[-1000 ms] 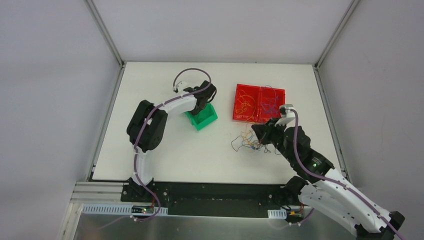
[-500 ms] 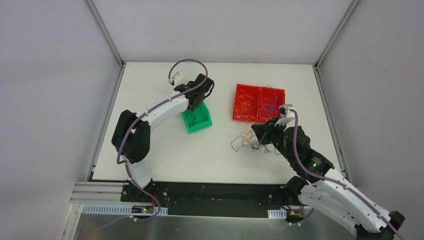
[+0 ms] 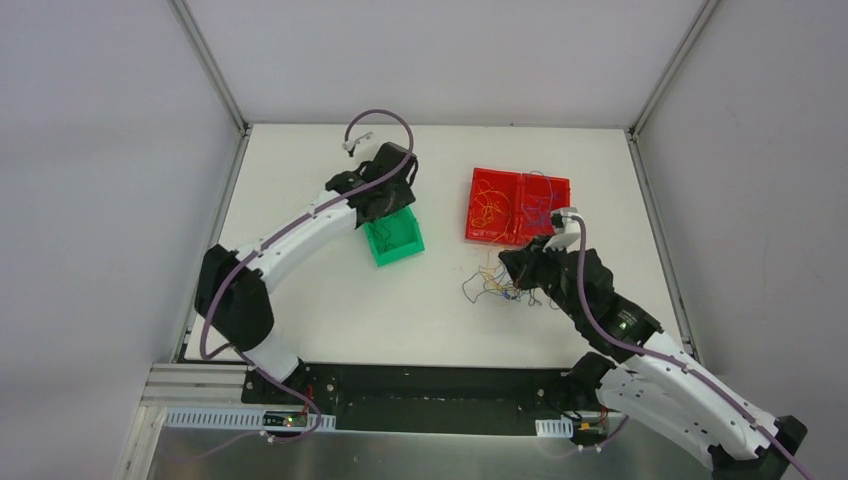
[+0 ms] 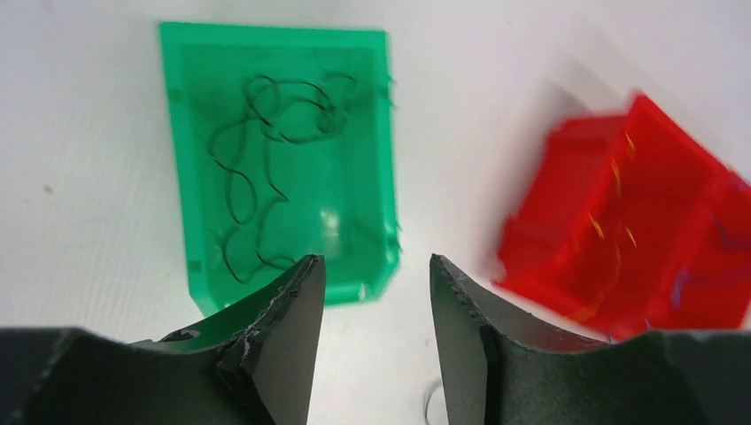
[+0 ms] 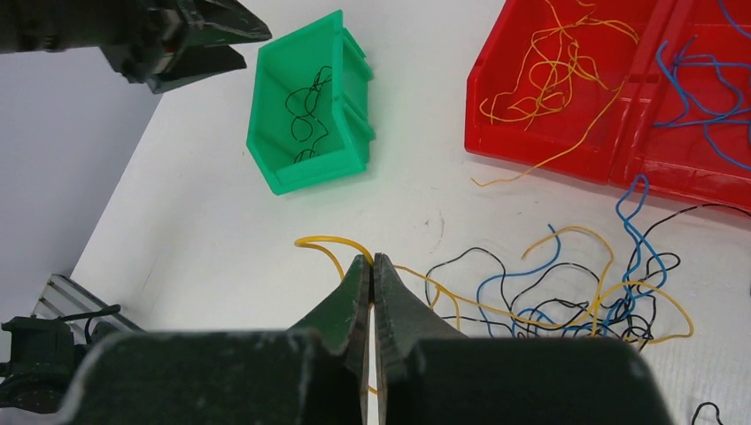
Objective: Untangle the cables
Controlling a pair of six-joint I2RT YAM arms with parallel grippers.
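Observation:
A loose tangle of thin yellow, blue and black cables (image 3: 492, 283) lies on the white table in front of the red tray, and shows in the right wrist view (image 5: 567, 292). My right gripper (image 5: 373, 260) is shut on a yellow cable (image 5: 329, 243) at the tangle's left edge; it also shows in the top view (image 3: 508, 262). My left gripper (image 4: 376, 270) is open and empty above the table, just past the green bin; in the top view it (image 3: 385, 200) hangs over that bin's far end.
A green bin (image 3: 394, 238) holds a black wire (image 4: 266, 168). A red two-compartment tray (image 3: 516, 206) holds yellow wires (image 5: 553, 71) on the left and blue wires (image 5: 708, 88) on the right. Walls enclose the table on three sides.
My left arm has stretched out and its gripper has risen from the green bin, which has shifted and turned slightly. The right gripper has stayed at the tangle, barely moving.

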